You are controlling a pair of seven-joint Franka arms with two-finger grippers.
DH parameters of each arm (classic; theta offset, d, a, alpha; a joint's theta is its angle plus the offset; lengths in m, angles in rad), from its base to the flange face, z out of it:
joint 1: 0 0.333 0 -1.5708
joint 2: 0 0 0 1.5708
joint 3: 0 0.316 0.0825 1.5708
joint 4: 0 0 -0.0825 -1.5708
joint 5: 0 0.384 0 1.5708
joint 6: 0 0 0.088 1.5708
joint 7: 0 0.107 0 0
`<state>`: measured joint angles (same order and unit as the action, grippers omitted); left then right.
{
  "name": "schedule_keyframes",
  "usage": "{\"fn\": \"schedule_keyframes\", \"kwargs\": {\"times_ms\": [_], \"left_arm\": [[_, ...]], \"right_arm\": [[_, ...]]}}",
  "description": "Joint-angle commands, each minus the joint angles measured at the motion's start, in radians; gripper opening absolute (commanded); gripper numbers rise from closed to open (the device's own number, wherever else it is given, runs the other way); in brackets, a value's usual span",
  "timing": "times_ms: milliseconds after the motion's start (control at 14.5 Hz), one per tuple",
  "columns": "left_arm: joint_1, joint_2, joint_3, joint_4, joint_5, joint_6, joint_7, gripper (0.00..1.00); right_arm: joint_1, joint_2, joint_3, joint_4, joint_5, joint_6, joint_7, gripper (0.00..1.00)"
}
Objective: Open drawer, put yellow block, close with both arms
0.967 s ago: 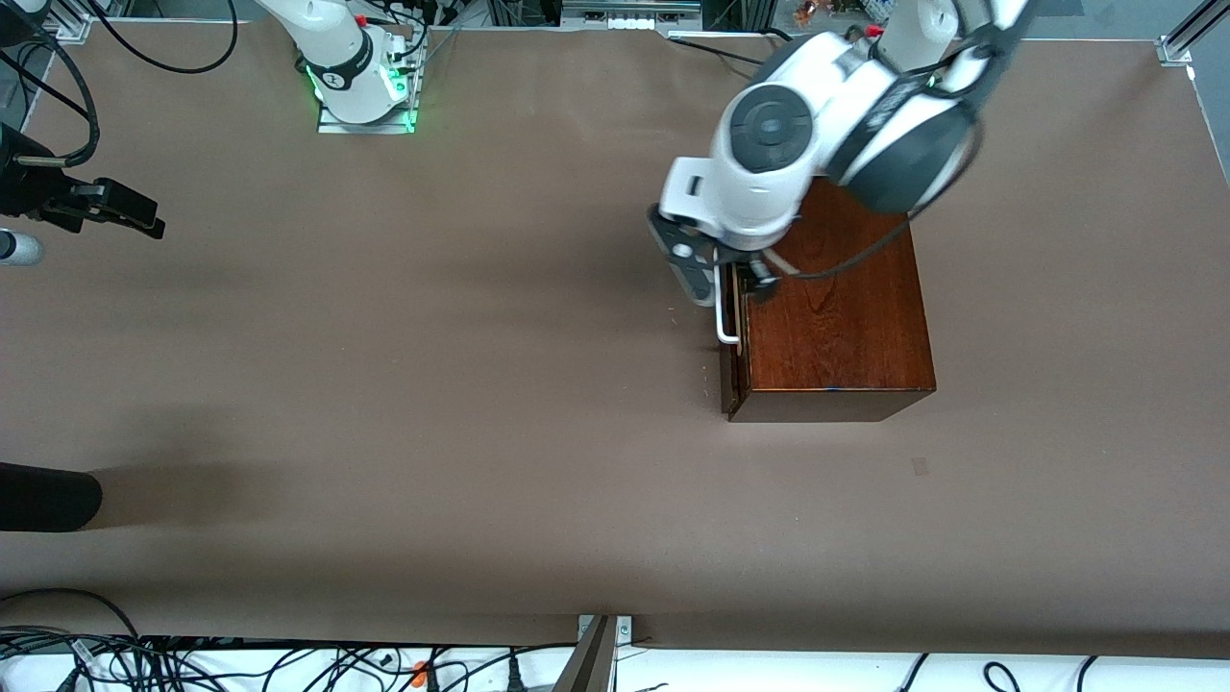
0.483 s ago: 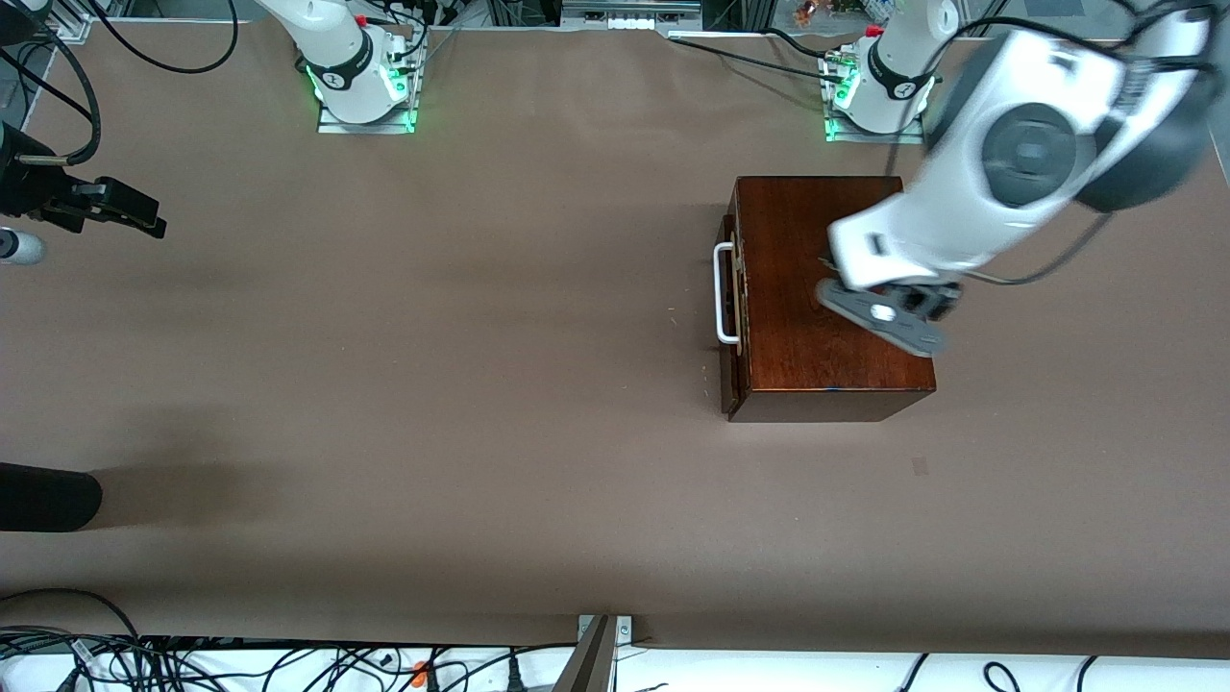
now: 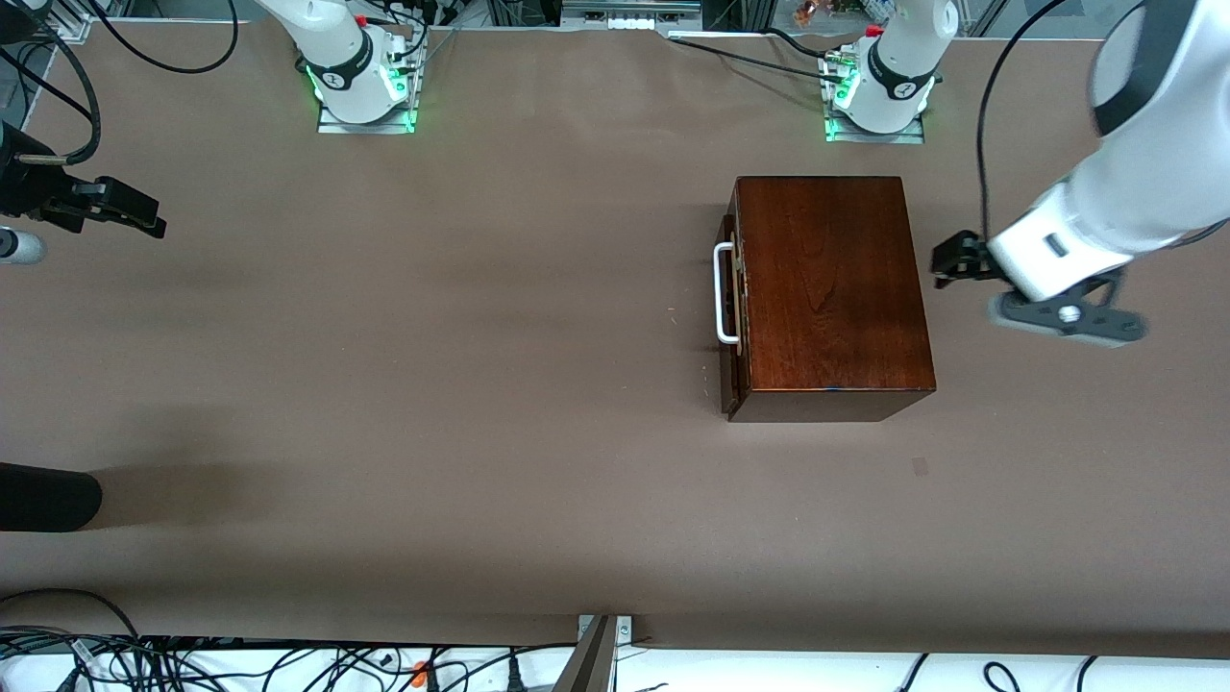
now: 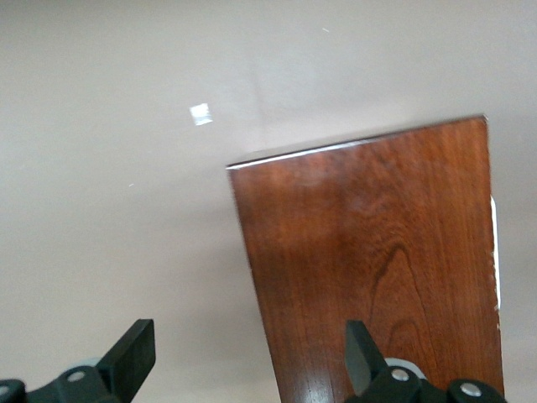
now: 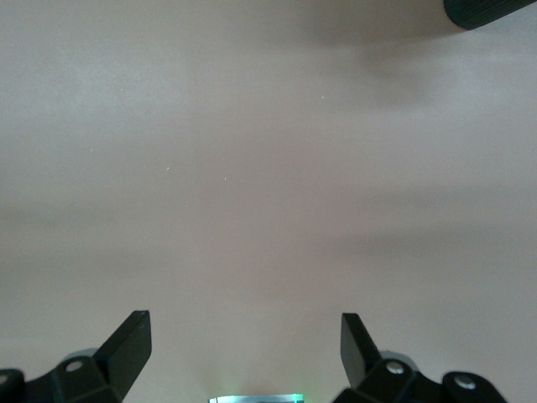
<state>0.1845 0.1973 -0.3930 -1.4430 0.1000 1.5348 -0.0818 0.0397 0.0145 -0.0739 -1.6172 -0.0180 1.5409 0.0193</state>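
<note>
The dark reddish-brown wooden box (image 3: 826,288) stands toward the left arm's end of the table. Its drawer front (image 3: 727,370) sits nearly flush with the box, and the white loop handle (image 3: 721,293) faces the right arm's end. The yellow block is out of view. My left gripper (image 3: 956,259) is open and empty, over the box's edge away from the handle. In the left wrist view (image 4: 247,336) one finger is over the box top (image 4: 377,269) and the other over the table. My right gripper (image 3: 125,216) waits open and empty over the right arm's end of the table; it also shows in the right wrist view (image 5: 245,332).
A dark rounded object (image 3: 43,495) lies at the right arm's end, nearer the front camera, and also shows in the right wrist view (image 5: 491,10). A white cylinder (image 3: 14,248) sits by the right gripper. A small pale patch (image 3: 921,466) marks the table. Cables (image 3: 192,663) run along the near edge.
The left arm has swung from the drawer handle across the box top to the box's edge at the left arm's end. The right arm has not moved.
</note>
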Motion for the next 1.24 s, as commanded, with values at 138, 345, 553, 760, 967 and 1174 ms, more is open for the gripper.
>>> {"fn": "schedule_keyframes", "kwargs": {"times_ms": [138,345,553,760,967,1174], "left_arm": [[-0.223,-0.179,0.282,-0.169,-0.023,0.120,-0.038,1.00],[-0.247,-0.239,0.335,-0.246,-0.063,0.197,-0.045,1.00],[-0.241,-0.225,0.333,-0.246,-0.089,0.177,-0.041,1.00],[-0.243,-0.213,0.327,-0.220,-0.089,0.119,-0.042,1.00],[-0.246,-0.207,0.327,-0.206,-0.089,0.114,-0.046,1.00],[-0.247,-0.197,0.327,-0.197,-0.089,0.114,-0.046,1.00]], "right_arm": [[-0.015,-0.010,0.011,0.007,0.004,-0.004,-0.010,1.00],[-0.015,-0.010,0.010,0.007,0.004,-0.007,-0.012,1.00],[-0.015,-0.010,0.011,0.007,0.003,-0.013,-0.012,1.00],[-0.015,-0.010,0.010,0.007,0.003,-0.015,-0.012,1.00],[-0.015,-0.010,0.011,0.007,0.003,-0.016,-0.015,1.00],[-0.015,-0.010,0.011,0.008,0.003,-0.016,-0.013,1.00]]}}
